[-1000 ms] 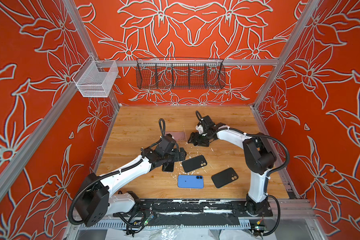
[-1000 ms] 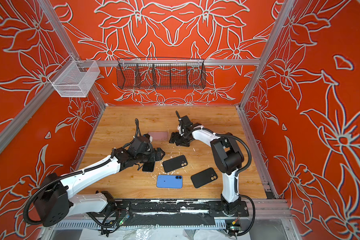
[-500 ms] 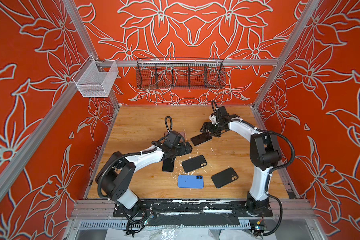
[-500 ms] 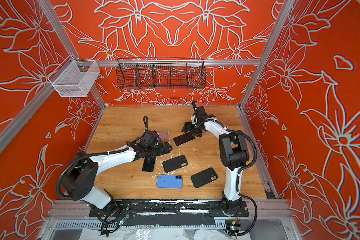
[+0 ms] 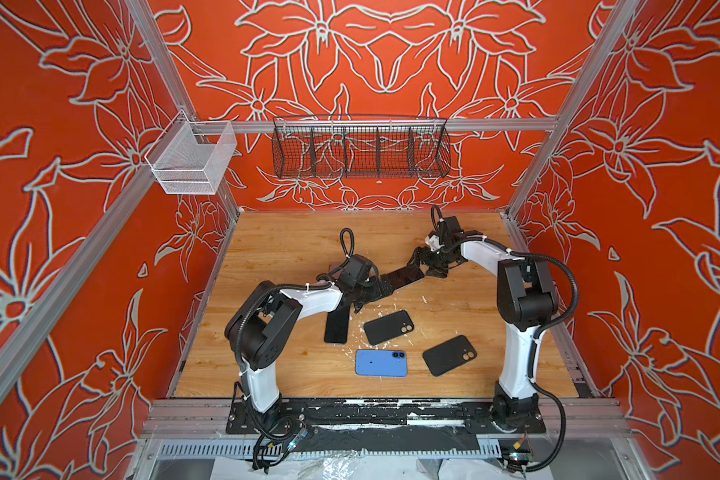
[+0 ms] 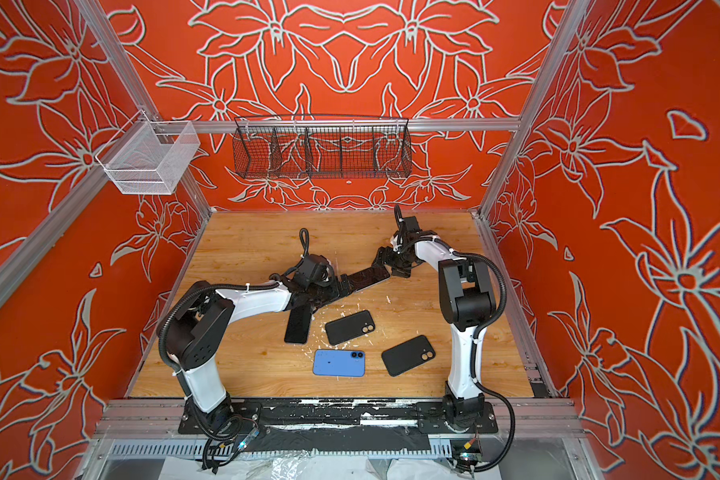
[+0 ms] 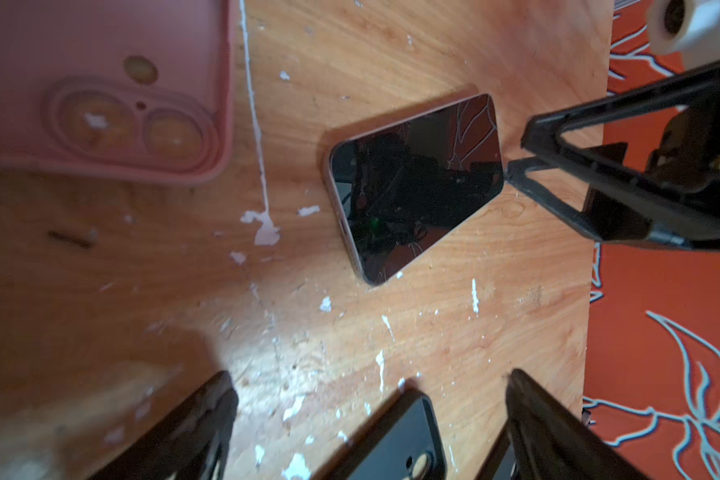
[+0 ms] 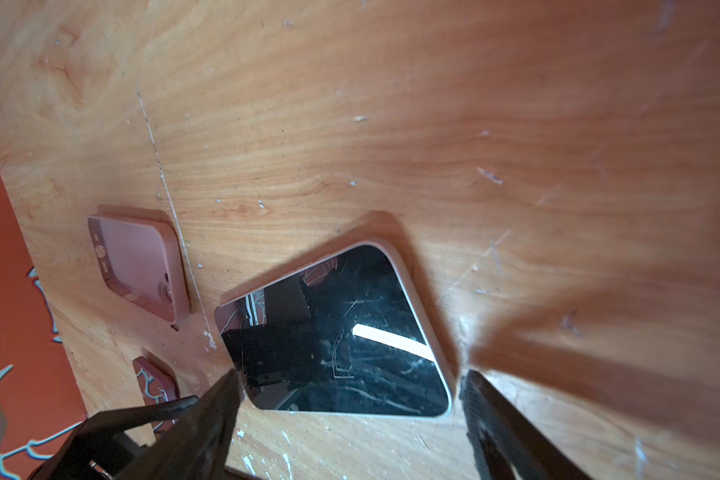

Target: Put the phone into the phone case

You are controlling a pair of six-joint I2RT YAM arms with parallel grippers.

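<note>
**Figure.** Pale-rimmed, cracked black-glass phone (image 8: 337, 332) lies screen-up on the wooden table (image 7: 433, 332), near the pink silicone case (image 7: 100, 83). The right gripper (image 8: 350, 409), straddling its end, and the left gripper (image 7: 368, 380) both stand spread, empty. Risk: closing on thin edges may skid the phone.

left arm stretched low toward centre | left gripper (image 5: 378, 289) jaws wide apart | right arm bent leftward, far side | right gripper (image 5: 428, 266) jaws wide apart

The tabletop (image 8: 350, 104) is light wood with visible grain. The phone (image 8: 341, 340) has glossy, scratched glass. The pink case (image 7: 100, 50) looks matt, smooth plastic.
</note>
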